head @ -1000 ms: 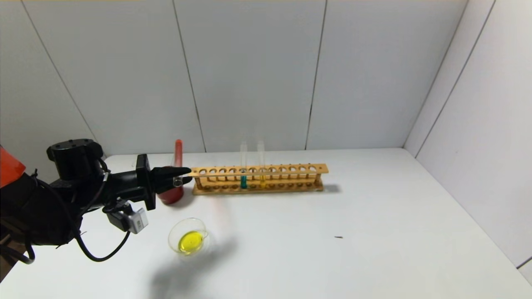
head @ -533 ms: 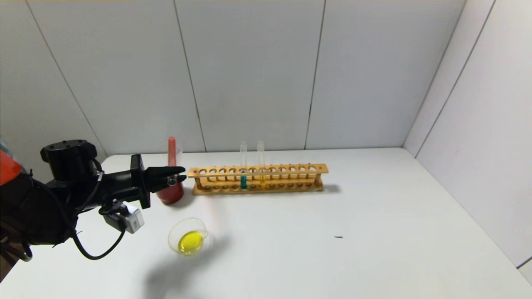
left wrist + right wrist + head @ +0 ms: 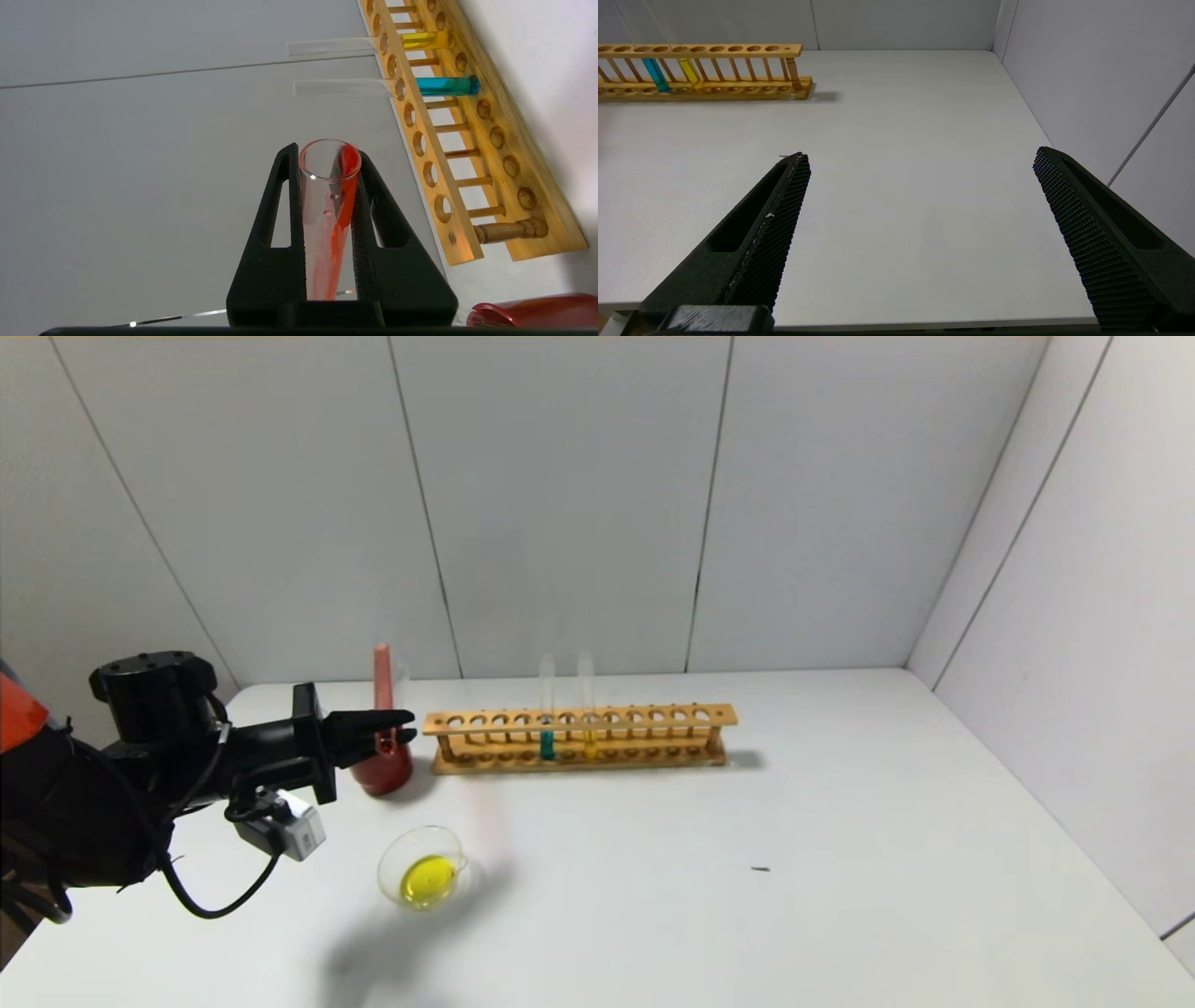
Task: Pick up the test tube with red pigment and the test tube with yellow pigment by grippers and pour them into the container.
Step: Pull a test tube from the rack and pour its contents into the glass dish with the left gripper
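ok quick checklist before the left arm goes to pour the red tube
1. Left gripper shut on the test tube with red pigment: ok.
2. Tube over the container: ok, it is held high above it.
3. Red liquid kept inside the tube: cannot tell, it streaks close to the rim.
4. Container upright, yellow liquid in it: ok.
5. Right gripper open, away from the rack: ok.

my head camera: high, facing forward and down over the white table. my wrist cameras: close behind each gripper's fingers. all three views share the long wooden test-tube rack.
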### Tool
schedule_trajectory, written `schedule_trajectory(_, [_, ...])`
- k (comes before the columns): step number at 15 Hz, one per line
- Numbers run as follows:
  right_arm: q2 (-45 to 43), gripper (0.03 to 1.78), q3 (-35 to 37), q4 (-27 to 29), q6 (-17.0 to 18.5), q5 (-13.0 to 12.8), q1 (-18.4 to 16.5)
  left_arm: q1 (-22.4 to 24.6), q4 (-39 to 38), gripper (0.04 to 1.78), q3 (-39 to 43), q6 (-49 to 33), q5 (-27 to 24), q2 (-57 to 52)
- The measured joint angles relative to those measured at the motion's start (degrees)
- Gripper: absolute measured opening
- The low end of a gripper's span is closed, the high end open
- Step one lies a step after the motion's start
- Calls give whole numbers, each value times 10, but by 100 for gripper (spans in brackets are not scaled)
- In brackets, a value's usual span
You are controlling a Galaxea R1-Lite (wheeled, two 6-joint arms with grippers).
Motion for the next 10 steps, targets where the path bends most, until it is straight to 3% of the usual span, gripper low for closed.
schedule_trajectory(10, [0,175,0,0,0,0,0,2,0,32,1,7,0,0])
